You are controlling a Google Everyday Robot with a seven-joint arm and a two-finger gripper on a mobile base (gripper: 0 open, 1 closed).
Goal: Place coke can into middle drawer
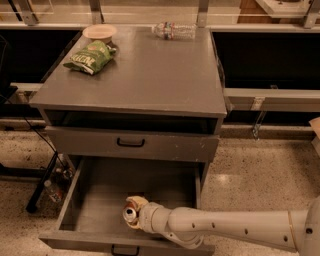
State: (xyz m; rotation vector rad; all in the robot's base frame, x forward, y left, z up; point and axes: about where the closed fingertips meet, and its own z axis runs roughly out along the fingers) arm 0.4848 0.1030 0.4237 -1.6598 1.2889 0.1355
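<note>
Gripper (133,213) clasps can (129,215) inside the open drawer (100,197)
Camera view — the white arm (225,231) reaches in from the right, its tan fingers (136,201) closed round the can, whose silver top faces the camera near the drawer's front; on the cabinet top (150,80) lie a green bag (90,56), a bowl (99,32) and a bottle (174,30).

A grey cabinet (150,75) fills the centre of the frame, on a speckled floor (260,165) with a pale glare just right of it. Dark recesses (265,60) open at upper left and upper right, and a pale rail (275,95) runs under the right one. Metal posts (201,12) stand along the top edge. The gripper (131,214) is at bottom centre, closed round the can (129,215).
</note>
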